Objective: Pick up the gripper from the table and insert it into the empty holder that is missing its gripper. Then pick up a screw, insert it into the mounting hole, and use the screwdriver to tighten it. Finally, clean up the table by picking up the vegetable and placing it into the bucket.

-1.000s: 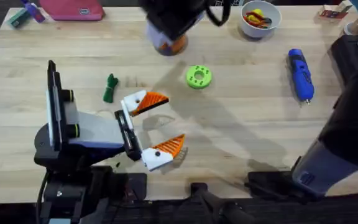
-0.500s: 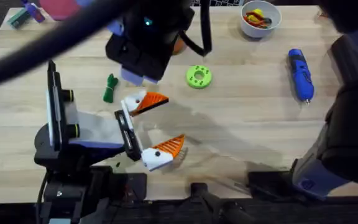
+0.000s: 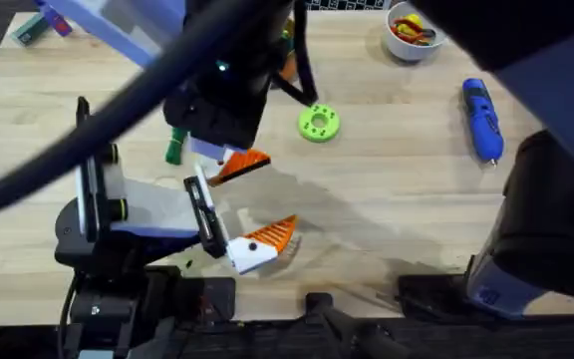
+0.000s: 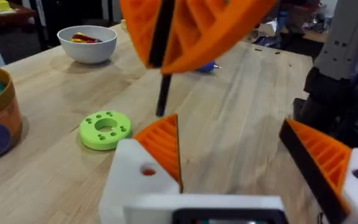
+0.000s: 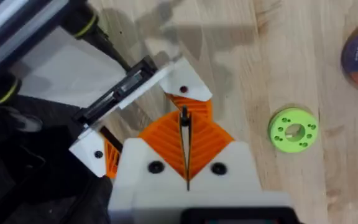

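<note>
Left wrist view, lime green round holder [image 4: 105, 129], central opening, small holes

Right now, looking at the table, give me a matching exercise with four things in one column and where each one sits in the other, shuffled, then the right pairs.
Things:
1. lime green round plastic disc holder
2. blue cylindrical electric screwdriver
3. white bowl of red and yellow bits
4. small dark green toy vegetable

Places, overhead view:
A. far edge of the table, right of the middle
B. near the table's middle, beyond the left arm's open fingers
C. lying alone on the right side
D. left of the middle, partly hidden under the dark raised arm

Pairs: 1-B, 2-C, 3-A, 4-D
</note>
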Controlling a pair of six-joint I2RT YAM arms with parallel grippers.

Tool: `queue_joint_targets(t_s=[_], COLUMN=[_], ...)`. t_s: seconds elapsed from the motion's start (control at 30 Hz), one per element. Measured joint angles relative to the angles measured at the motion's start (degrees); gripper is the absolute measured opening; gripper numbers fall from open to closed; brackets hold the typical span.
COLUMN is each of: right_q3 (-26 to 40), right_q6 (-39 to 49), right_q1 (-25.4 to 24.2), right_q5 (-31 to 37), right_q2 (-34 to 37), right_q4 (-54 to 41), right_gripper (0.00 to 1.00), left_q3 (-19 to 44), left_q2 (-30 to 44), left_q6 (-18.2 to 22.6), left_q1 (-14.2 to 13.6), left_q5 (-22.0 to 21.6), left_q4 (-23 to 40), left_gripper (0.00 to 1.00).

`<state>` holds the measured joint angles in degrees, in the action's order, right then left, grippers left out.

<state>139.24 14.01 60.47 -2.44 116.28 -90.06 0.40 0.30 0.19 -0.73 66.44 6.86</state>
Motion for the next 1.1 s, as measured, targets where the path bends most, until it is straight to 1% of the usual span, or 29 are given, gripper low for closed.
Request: queue_joint_targets(t_s=[0.3,0.63,1.1], right_q3=[0.0,0.0,0.0], right_q6=[0.2,0.2,0.2], right_q1=[0.4,0.4,0.4], right_q5=[-0.1,-0.2,-0.2], right_q2=[0.5,3.9,4.0], right_q4=[0.0,0.0,0.0], right_gripper=[0.006,0.006,0.006], left_q3=[0.0,0.0,0.0], left_q2=[0.0,0.0,0.0], left_q6=[0.0,0.0,0.0], left_q1=[0.0,0.0,0.0], left_q5=[0.0,0.0,0.0], left_q4=[0.0,0.0,0.0], left_gripper=[0.985,0.985,0.985])
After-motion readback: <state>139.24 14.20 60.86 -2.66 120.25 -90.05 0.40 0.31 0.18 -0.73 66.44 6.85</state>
